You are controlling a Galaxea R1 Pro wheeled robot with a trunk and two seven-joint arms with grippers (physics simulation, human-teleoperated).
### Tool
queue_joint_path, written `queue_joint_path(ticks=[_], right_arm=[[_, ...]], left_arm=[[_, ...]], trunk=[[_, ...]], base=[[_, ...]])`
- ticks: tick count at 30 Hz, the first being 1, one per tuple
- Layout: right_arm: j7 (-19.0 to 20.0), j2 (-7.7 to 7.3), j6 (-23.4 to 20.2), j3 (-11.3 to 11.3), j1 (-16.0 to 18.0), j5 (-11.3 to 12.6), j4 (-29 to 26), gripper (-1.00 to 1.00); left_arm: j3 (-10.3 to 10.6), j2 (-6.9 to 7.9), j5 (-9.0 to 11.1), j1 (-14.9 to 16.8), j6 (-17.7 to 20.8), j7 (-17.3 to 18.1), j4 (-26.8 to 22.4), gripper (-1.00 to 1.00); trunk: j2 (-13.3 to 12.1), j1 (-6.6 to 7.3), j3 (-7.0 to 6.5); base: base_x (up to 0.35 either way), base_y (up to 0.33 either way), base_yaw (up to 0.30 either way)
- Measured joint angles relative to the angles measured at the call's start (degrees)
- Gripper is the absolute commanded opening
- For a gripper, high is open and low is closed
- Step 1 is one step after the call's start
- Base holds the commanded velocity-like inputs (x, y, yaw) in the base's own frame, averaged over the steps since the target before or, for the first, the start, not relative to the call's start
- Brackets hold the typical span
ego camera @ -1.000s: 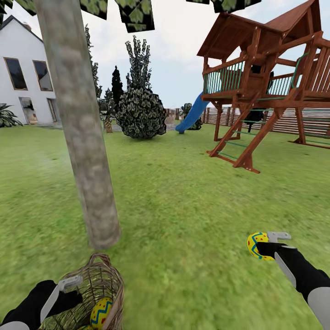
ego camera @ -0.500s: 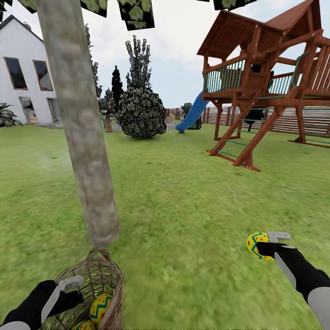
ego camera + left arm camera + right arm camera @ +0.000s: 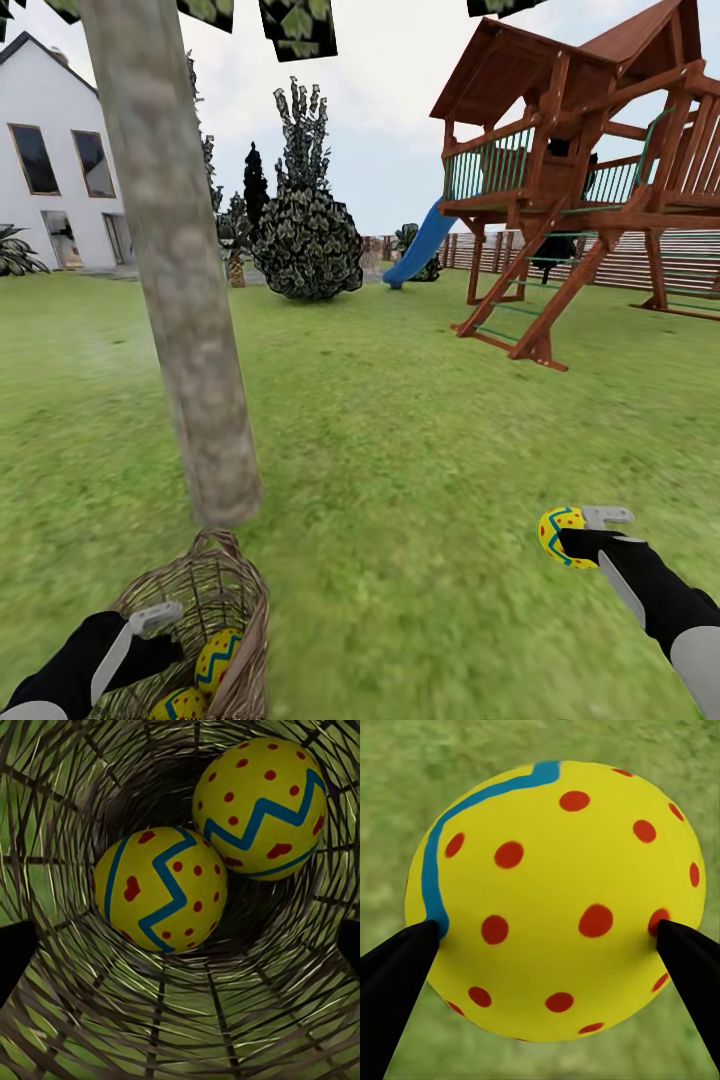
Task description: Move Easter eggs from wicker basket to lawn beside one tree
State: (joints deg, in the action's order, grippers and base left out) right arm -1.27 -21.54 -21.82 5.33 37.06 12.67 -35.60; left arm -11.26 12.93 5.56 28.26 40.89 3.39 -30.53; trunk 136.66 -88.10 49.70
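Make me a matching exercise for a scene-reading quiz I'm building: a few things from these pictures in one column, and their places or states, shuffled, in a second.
Things:
1. right gripper
2. left gripper
3. basket
4. slide

Places or states:
A. holds two eggs
B. blue, far off by the wooden play tower
C. shut on an egg above the lawn
D. at the basket's mouth, looking in

Pairs: 1-C, 2-D, 3-A, 4-B. The basket sits at the foot of the tree.
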Motion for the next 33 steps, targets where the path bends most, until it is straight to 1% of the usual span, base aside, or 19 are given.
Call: queue_joint_path(ticks=[16,27,33], right_arm=[[0.0,0.02,0.0,0.0,0.0,0.0,0.0,-1.00],[0.0,0.00,0.0,0.0,0.0,0.0,0.0,-1.00],[0.0,0.06,0.0,0.0,0.0,0.0,0.0,-1.00]], left_arm=[[-0.5,0.22,0.3,0.0,-0.1,0.2,-0.1,1.00],[-0.6,0.35,0.4,0.0,-0.1,0.2,-0.2,1.00],[-0.6,0.18,0.4,0.0,-0.1,0.2,-0.2,1.00]], trunk=[[6.4,-3.52,2.87],[6.7,-3.87,5.30],[6.8,-4.02,6.63]], base=[[0.000,0.000,0.000],[0.000,0.000,0.000],[0.000,0.000,0.000]])
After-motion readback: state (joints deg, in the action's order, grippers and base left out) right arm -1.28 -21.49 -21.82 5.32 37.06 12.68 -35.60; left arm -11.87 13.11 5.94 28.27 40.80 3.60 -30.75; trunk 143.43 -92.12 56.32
